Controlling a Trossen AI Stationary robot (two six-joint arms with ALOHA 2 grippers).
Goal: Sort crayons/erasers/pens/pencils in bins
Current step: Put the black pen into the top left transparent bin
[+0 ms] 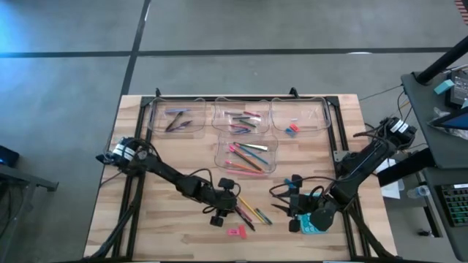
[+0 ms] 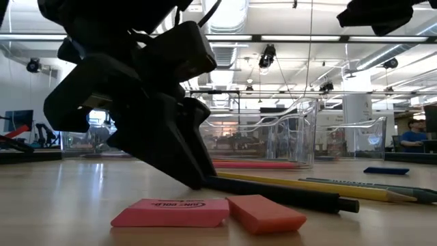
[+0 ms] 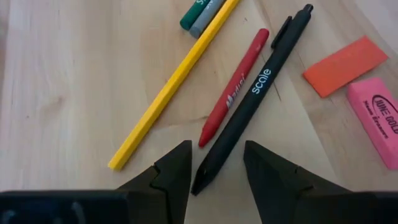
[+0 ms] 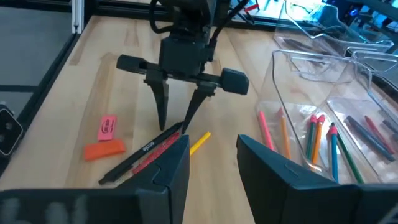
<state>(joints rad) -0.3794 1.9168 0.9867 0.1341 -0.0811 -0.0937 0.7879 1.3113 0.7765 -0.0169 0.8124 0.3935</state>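
A black pen (image 3: 255, 87) lies on the table beside a red crayon (image 3: 235, 93), a yellow pencil (image 3: 174, 87), an orange eraser (image 3: 345, 65) and a pink eraser (image 3: 379, 118). My left gripper (image 3: 217, 165) is open and slants down. Its fingertips stand low at the table on either side of the pen's pointed end (image 3: 202, 180); I see no touch. From the right, my right gripper (image 4: 212, 158) hovers open and empty, facing the left gripper (image 4: 177, 118). Four clear bins (image 1: 245, 155) stand farther back, with pens, crayons, erasers and pencils in them.
A teal calculator (image 1: 311, 223) lies under my right arm near the front edge. A green and a grey stick (image 3: 200, 14) lie past the yellow pencil. Three bins (image 1: 175, 117) line the far side, with the fourth in front of the middle one. Bare wood lies at the left.
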